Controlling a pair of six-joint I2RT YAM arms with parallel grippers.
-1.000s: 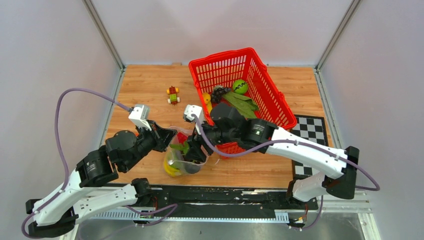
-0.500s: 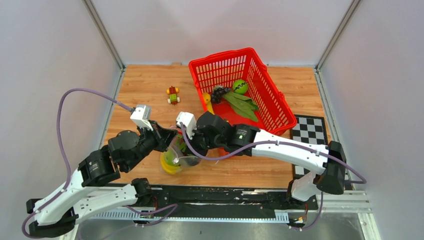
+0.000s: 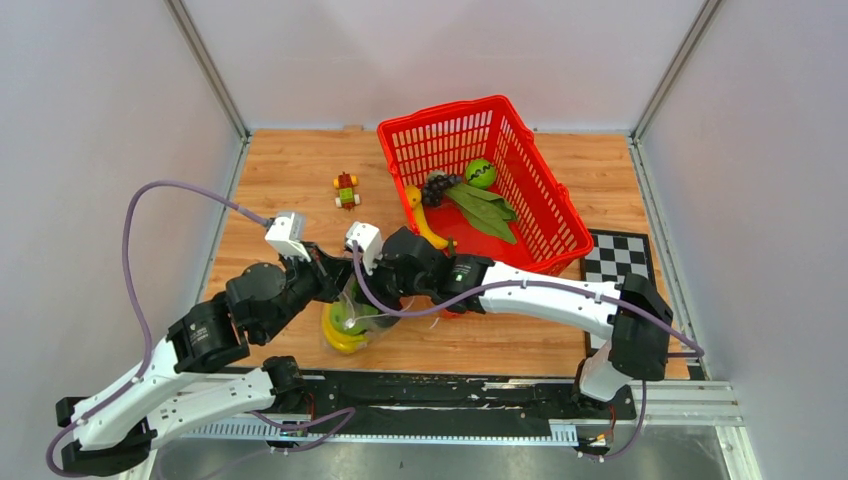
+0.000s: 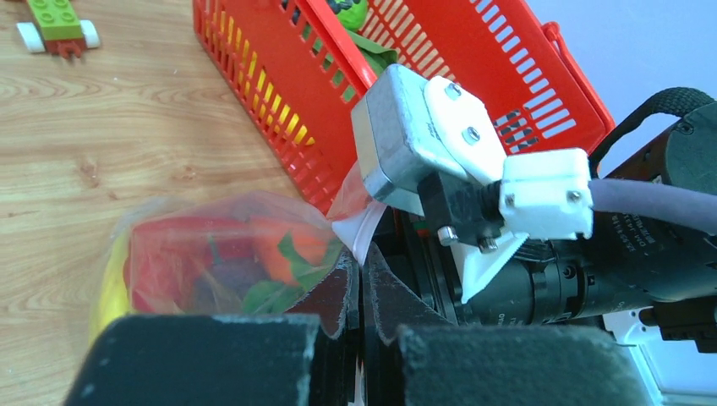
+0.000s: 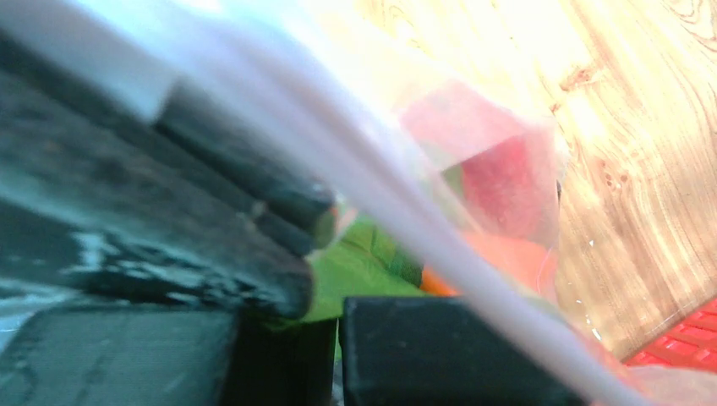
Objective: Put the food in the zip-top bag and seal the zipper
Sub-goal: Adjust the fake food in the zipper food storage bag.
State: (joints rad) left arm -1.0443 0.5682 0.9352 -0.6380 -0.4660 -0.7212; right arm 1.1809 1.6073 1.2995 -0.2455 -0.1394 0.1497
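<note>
The clear zip-top bag (image 3: 350, 322) stands on the table between my two grippers, holding a yellow banana, green pieces, an orange carrot (image 4: 275, 254) and something red. My left gripper (image 4: 362, 264) is shut on the bag's whitish zipper strip (image 4: 365, 230) at one corner. My right gripper (image 3: 373, 293) presses in at the bag's mouth from the right. In the blurred right wrist view its jaws (image 5: 334, 315) are all but shut inside the bag, and the zipper strip (image 5: 440, 254) runs diagonally past them. More food lies in the red basket (image 3: 548, 215): banana (image 3: 424, 216), grapes (image 3: 437, 185), watermelon (image 3: 480, 172), green leaves (image 3: 486, 206).
A small red-yellow-green toy block figure (image 3: 346, 189) sits on the wood left of the basket. A checkerboard card (image 3: 620, 262) lies at the right, partly under the right arm. The basket's near wall (image 4: 279, 101) stands close behind the bag. Grey walls enclose the table.
My right arm moved down at the bag's mouth and its jaws closed there. The basket's banana came into view. The left arm barely moved.
</note>
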